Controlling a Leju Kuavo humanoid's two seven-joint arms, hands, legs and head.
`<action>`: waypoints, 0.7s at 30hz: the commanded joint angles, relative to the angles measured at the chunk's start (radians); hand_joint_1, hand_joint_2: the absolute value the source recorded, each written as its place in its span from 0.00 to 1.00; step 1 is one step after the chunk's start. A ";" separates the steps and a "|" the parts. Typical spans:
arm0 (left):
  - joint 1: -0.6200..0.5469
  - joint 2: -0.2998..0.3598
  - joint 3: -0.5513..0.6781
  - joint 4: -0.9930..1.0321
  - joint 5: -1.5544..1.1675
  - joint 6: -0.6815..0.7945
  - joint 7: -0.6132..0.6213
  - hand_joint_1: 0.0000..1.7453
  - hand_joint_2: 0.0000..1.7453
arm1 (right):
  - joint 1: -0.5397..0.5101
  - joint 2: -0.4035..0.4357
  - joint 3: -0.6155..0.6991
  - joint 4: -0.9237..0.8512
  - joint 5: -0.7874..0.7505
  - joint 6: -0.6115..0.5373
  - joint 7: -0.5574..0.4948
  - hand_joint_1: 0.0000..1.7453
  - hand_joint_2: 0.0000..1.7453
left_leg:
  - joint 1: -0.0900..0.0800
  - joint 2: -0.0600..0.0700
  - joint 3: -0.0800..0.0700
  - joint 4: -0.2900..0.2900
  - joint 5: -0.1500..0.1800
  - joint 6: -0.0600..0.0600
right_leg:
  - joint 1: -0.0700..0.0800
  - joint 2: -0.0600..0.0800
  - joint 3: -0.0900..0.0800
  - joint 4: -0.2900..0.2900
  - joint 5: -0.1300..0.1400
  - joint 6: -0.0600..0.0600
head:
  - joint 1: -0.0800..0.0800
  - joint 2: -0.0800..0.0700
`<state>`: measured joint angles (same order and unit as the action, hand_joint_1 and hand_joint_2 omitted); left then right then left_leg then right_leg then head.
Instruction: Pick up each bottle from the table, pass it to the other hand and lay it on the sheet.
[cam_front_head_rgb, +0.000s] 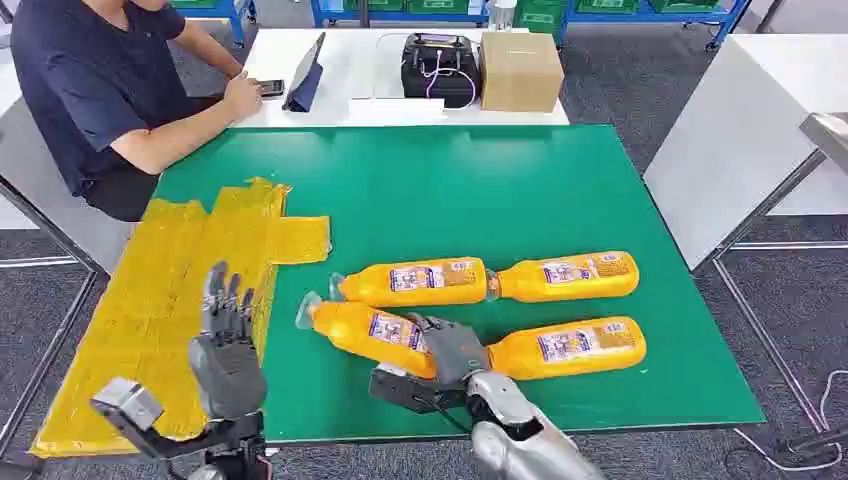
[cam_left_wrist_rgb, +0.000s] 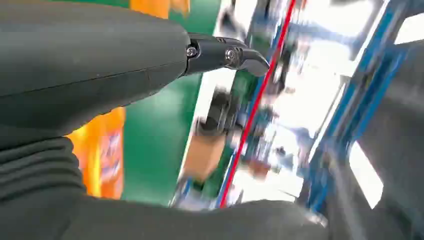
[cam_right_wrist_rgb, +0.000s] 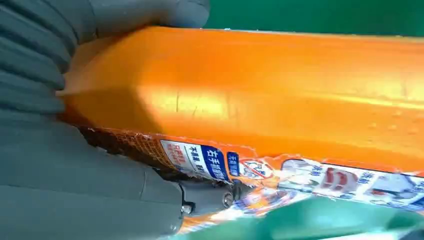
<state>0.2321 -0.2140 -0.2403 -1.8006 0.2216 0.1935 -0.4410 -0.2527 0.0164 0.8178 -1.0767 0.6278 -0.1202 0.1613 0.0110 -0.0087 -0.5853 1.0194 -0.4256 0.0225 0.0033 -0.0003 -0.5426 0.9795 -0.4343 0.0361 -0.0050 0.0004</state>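
A: What is gripped by the right hand (cam_front_head_rgb: 455, 350)?

B: The near-left bottle (cam_front_head_rgb: 365, 328) is gripped; in the right wrist view the thumb and the dark fingers (cam_right_wrist_rgb: 210, 196) are seen closed around its orange body, over the label. It is being lifted off the green desk (cam_front_head_rgb: 480, 190), cap end toward the yellow sheet (cam_front_head_rgb: 160, 290).

A: And the left hand (cam_front_head_rgb: 225, 340)?

B: It is held upright over the near part of the sheet, fingers (cam_front_head_rgb: 228, 300) spread and nothing grasped.

A: Where are the other bottles found?

B: Three more are lying flat on the desk. A far-left bottle (cam_front_head_rgb: 415, 281) lies just behind the gripped one, with a far-right bottle (cam_front_head_rgb: 565, 277) end to end against it. A near-right bottle (cam_front_head_rgb: 568, 347) lies beside the right hand. No bottle is seen on the sheet.

A: What else is seen?

B: A person (cam_front_head_rgb: 95, 85) is seated at the far left, a hand by a phone (cam_front_head_rgb: 271, 88); a cardboard box (cam_front_head_rgb: 519, 70) and a black controller (cam_front_head_rgb: 440, 68) are set on the white table behind.
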 joint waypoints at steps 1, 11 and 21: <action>0.061 0.016 0.071 -0.024 0.177 -0.085 0.151 0.00 1.00 | 0.303 0.002 -0.234 -0.558 -0.107 -0.062 -0.145 1.00 1.00 | -0.001 0.000 -0.007 0.000 -0.001 -0.001 | -0.001 -0.001 -0.004 0.001 -0.001 0.000 | 0.000 0.000; 0.048 0.052 0.026 0.097 0.379 -0.328 0.219 0.00 1.00 | 0.290 -0.002 -0.241 -0.569 -0.136 -0.082 -0.246 1.00 1.00 | -0.001 0.000 -0.017 -0.001 0.004 0.000 | -0.001 -0.002 -0.011 0.000 0.003 0.000 | 0.000 0.000; 0.017 0.147 -0.114 0.255 0.401 -0.628 0.138 0.00 1.00 | 0.274 -0.021 -0.156 -0.455 -0.145 0.076 -0.333 1.00 1.00 | -0.001 0.000 -0.017 -0.003 0.005 -0.001 | -0.001 -0.001 -0.015 -0.002 0.004 0.000 | 0.000 0.000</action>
<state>0.2894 -0.1583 -0.2579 -1.6952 0.6485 -0.4079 -0.2705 0.0401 0.0206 0.6050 -1.6224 0.4566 -0.0968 -0.1347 0.0107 -0.0087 -0.6064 1.0196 -0.4208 0.0227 0.0027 -0.0010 -0.5579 0.9802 -0.4292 0.0369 -0.0050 0.0004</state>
